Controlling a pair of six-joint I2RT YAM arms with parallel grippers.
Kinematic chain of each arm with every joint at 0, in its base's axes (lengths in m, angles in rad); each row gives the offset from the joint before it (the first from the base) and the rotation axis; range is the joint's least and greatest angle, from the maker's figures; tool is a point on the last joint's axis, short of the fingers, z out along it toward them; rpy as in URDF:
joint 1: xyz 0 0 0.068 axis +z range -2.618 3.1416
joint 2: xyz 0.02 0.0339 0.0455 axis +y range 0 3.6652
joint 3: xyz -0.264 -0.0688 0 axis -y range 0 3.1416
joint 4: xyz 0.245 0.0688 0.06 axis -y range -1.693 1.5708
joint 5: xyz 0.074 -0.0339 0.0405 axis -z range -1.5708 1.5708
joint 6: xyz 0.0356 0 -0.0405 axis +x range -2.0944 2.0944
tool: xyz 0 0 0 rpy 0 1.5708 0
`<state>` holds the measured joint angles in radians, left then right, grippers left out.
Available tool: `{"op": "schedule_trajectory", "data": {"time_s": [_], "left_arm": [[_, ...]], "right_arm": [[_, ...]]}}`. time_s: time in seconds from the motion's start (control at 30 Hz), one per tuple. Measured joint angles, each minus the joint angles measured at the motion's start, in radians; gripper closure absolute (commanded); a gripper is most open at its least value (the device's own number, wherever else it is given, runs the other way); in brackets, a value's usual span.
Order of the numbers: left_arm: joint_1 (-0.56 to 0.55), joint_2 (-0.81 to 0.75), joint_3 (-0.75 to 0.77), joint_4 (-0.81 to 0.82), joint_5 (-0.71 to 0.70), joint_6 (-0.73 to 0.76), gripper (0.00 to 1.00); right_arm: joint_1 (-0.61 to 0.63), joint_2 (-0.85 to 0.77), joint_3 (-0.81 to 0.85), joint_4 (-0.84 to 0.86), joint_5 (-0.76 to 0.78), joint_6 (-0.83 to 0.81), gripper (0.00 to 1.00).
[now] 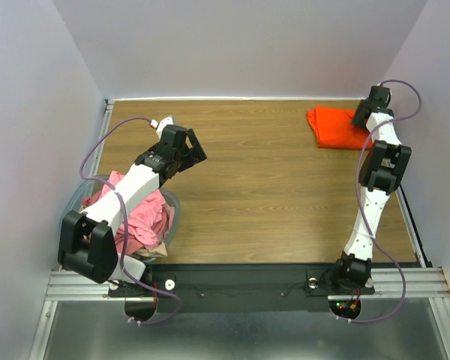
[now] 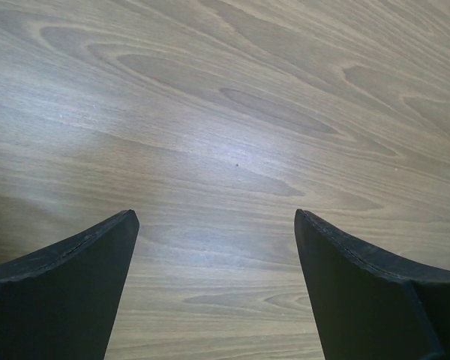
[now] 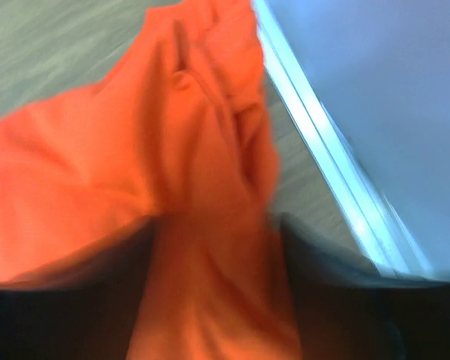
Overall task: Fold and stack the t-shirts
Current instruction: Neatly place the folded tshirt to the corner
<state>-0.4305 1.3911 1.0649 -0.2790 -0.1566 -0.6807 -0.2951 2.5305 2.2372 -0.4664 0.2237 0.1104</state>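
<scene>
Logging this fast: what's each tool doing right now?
Left tool: open, empty, over bare table.
Right tool: cannot tell; view blurred, orange t-shirt between its jaws.

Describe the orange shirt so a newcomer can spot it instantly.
On the wooden table, look to the far right corner, at the right gripper. The orange-red t-shirt lies there folded into a flat rectangle. It alone is outside the basket, which holds the pink shirts.
</scene>
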Motion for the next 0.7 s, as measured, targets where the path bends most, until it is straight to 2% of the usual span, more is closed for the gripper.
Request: {"op": "schedule_trajectory", "data": {"time_s": [0.17, 0.27, 0.37, 0.5, 0.63, 0.7], "left_arm": [[0.000, -0.020, 0.002, -0.011, -0.009, -0.009, 0.02], [0.000, -0.079, -0.016, -0.016, -0.009, -0.016, 0.02], [0.000, -0.187, -0.079, -0.005, -0.009, -0.024, 0.02], [0.000, -0.348, -0.194, -0.007, -0.006, -0.039, 0.02], [0.000, -0.488, -0.292, -0.015, 0.007, -0.044, 0.02], [0.000, -0.531, -0.326, -0.021, 0.014, -0.048, 0.02]], "right_arm": [[0.002, -0.077, -0.087, -0.020, -0.073, -0.009, 0.00], [0.018, -0.203, -0.191, -0.040, -0.093, -0.002, 0.00], [0.061, -0.407, -0.353, -0.038, -0.117, 0.011, 0.00], [0.176, -0.737, -0.606, -0.016, -0.116, 0.060, 0.00], [0.332, -1.123, -0.979, 0.039, -0.162, 0.148, 0.00], [0.360, -1.289, -1.157, 0.056, -0.192, 0.192, 0.00]]}}
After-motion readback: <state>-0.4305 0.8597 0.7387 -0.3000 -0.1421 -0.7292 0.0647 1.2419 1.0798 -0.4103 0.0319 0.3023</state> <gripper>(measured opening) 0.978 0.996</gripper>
